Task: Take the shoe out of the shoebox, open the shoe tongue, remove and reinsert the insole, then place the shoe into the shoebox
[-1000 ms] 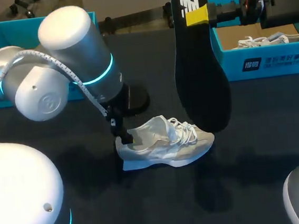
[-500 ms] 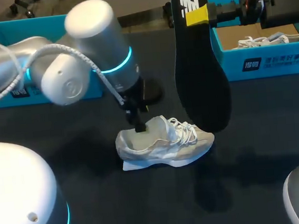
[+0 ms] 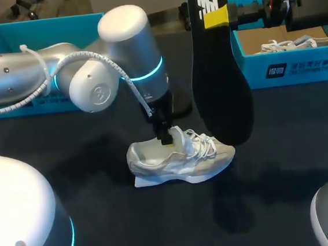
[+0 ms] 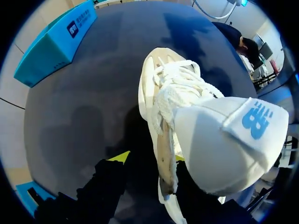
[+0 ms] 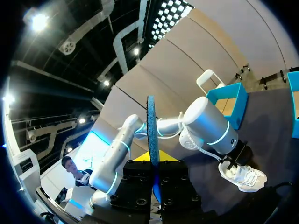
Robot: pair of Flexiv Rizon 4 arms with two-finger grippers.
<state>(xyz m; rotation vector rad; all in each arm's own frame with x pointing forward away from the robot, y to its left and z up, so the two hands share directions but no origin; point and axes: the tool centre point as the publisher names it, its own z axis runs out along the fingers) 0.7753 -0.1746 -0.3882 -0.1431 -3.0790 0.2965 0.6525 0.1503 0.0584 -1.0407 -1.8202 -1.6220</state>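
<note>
A white shoe [image 3: 182, 156] lies on the dark table, toe to the right. My left gripper [image 3: 165, 137] is down at its opening, just behind the tongue [image 4: 233, 135]. In the left wrist view the gripper [image 4: 147, 158] is open and straddles the shoe's side wall [image 4: 163, 163]. One finger is outside with a gap to the wall, the other is inside under the tongue. My right gripper [image 3: 216, 18] is shut on the top of the black insole [image 3: 222, 94], which hangs upright above the shoe's toe. The insole [image 5: 151, 126] shows edge-on in the right gripper [image 5: 154, 164].
A blue shoebox [image 3: 286, 67] at the back right holds another white shoe [image 3: 296, 43]. A second blue box [image 3: 4, 33] stands at the back left, behind my left arm. Dark bare table lies in front of the shoe.
My left arm has swung right, carrying its gripper from the shoe's heel to the opening by the tongue, and its fingers have narrowed. The right arm and insole have not moved.
</note>
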